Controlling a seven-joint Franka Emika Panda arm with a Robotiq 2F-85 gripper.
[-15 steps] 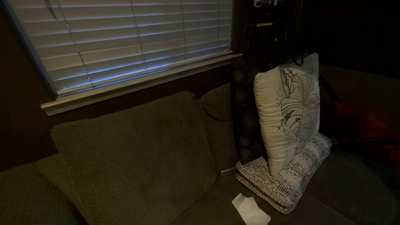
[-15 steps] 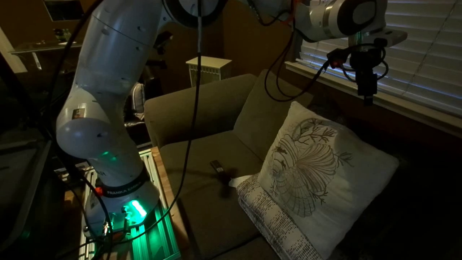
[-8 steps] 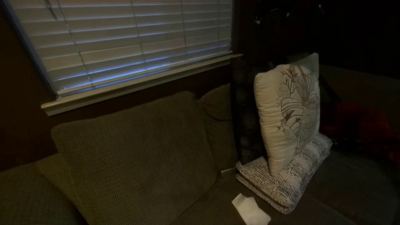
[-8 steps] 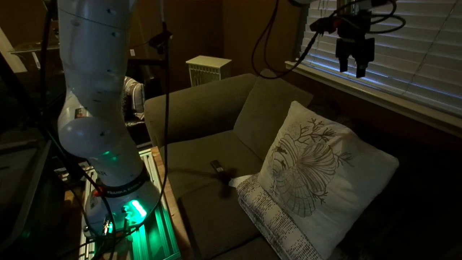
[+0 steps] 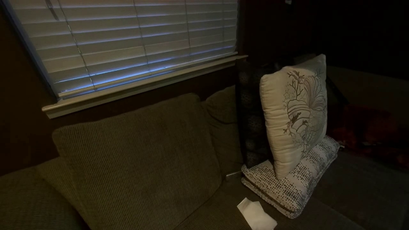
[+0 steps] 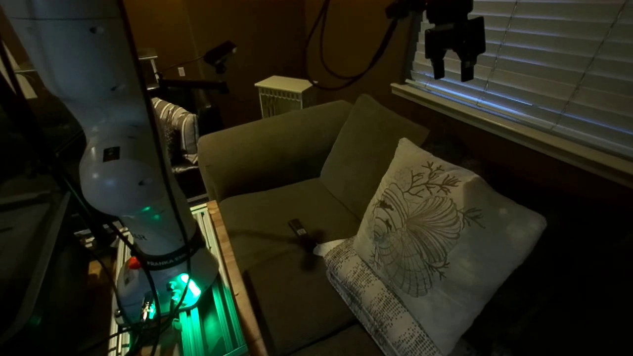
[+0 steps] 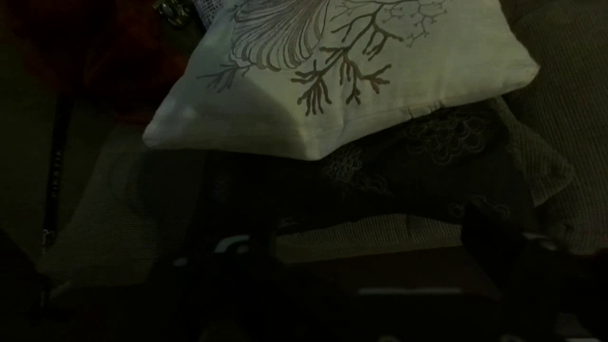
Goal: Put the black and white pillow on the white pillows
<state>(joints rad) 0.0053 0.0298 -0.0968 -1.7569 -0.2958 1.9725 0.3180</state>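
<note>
The black and white pillow [image 5: 297,118] fits whole only in an exterior view; the gripper [image 6: 453,78] gapes empty.

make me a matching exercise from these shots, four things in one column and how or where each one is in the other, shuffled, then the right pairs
1. end effector
2. flower pillow
3. speckled cushion
4. shell pillow

A. lies flat on the sofa
B. cream, standing tilted
C. dark, behind another pillow
D. open, in the air

Pairs: 1-D; 2-C; 3-A; 4-B
</note>
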